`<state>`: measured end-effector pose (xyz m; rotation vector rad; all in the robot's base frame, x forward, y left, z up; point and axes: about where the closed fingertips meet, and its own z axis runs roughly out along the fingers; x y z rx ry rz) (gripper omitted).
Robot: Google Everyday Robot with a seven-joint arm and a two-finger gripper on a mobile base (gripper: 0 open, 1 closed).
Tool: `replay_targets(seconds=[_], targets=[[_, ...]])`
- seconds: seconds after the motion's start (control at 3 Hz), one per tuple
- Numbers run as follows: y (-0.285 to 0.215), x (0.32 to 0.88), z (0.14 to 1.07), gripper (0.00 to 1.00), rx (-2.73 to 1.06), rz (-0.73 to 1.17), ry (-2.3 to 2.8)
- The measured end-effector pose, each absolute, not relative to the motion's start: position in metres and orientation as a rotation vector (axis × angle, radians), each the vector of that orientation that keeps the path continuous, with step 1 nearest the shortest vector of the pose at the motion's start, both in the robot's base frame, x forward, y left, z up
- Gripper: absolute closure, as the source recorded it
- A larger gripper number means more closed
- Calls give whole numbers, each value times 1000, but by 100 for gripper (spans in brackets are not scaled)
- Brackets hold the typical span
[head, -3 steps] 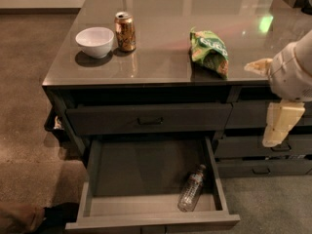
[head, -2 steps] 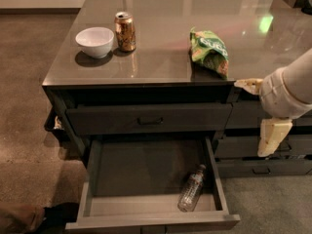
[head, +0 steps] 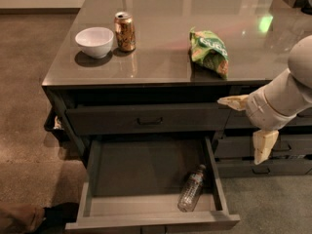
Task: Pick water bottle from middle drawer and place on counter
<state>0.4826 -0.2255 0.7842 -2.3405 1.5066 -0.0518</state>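
The water bottle (head: 191, 188) lies on its side at the front right of the open middle drawer (head: 141, 172), cap pointing towards the back. The counter (head: 161, 65) is the glossy grey top above it. My gripper (head: 240, 130) hangs in front of the cabinet, to the right of the drawer and above the bottle. It is open and empty. One cream finger (head: 233, 102) points left and the other (head: 263, 146) points down.
On the counter stand a white bowl (head: 94, 41), an orange-gold soda can (head: 125, 31) and a green snack bag (head: 209, 51). A shut drawer with a black handle (head: 149, 121) sits above the open one. Narrower drawers (head: 263, 169) are on the right.
My arm and gripper have moved down and a little left, closer to the open drawer's right side. The bottle has not moved.
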Motion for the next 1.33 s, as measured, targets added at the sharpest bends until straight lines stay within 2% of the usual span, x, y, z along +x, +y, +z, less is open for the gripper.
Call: replay_targets(seconds=[0.67,1.33], targets=[[-224,483,762,0,-2378,-19,1442],[-215,477,638,0,-2434,143,1198]])
